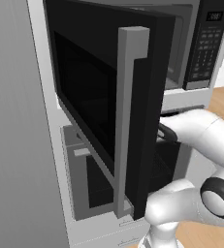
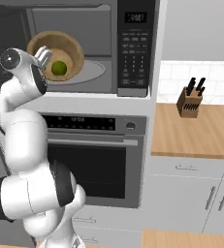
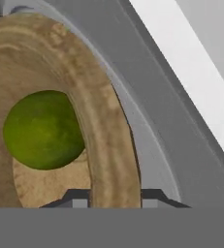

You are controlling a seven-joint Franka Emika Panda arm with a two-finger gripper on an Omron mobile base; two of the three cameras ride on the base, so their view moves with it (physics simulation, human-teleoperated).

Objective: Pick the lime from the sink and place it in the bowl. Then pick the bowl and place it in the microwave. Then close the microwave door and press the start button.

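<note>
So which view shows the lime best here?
The hand view: the lime is large and close, lying in the wooden bowl, whose rim sits between the finger tips. The right base view shows it small but whole, in the bowl inside the microwave. In the left base view the open door blocks it.

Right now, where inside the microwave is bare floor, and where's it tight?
Bare: the turntable right of the bowl, up to the keypad-side wall. Tight: the left, where the gripper pinches the bowl's rim, lime inside, tilted.
</note>
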